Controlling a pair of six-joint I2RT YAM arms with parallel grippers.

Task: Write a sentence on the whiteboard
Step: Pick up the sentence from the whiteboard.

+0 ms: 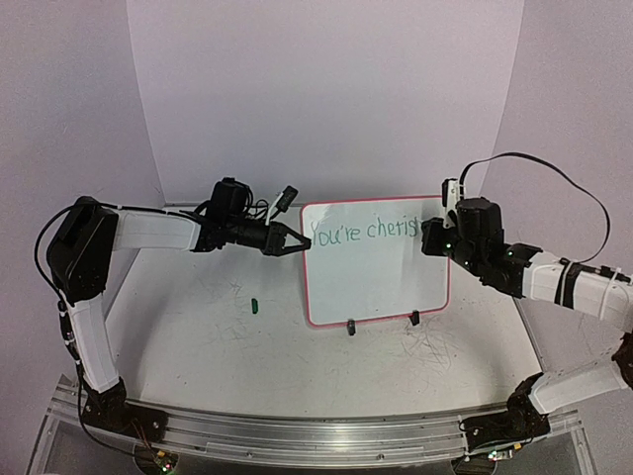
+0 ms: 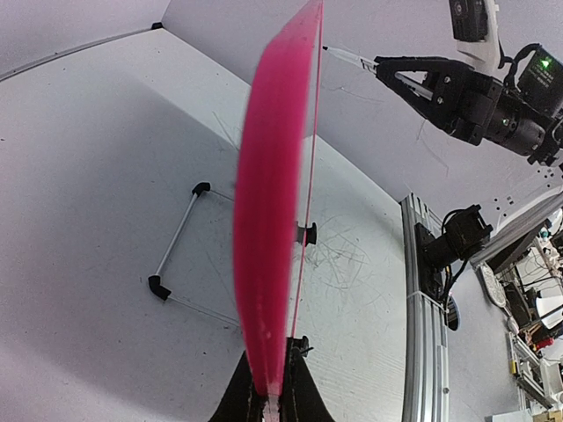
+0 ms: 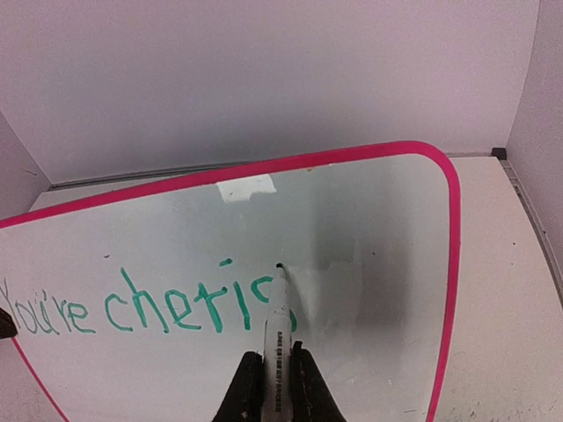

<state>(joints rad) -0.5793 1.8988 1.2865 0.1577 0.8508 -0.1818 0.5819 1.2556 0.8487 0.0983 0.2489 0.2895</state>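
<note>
The whiteboard point(image 1: 376, 285) stands upright on two black feet, pink-framed, at the table's middle. The sentence point(image 1: 364, 231) in green reads "You're cheris" in one line along its top. My left gripper point(image 1: 295, 240) is shut on the board's left edge; in the left wrist view the pink edge point(image 2: 268, 220) runs up from between the fingers point(image 2: 271, 374). My right gripper point(image 1: 435, 237) is shut on a white marker point(image 3: 276, 330). Its tip touches the whiteboard point(image 3: 378, 264) just right of the last letter of the sentence point(image 3: 158, 308).
A small green marker cap point(image 1: 254, 305) lies on the table left of the board. A wire stand point(image 2: 176, 255) with black ends props the board from behind. Grey scribble marks point(image 1: 430, 346) cover the tabletop. An aluminium rail point(image 1: 316, 435) runs along the near edge.
</note>
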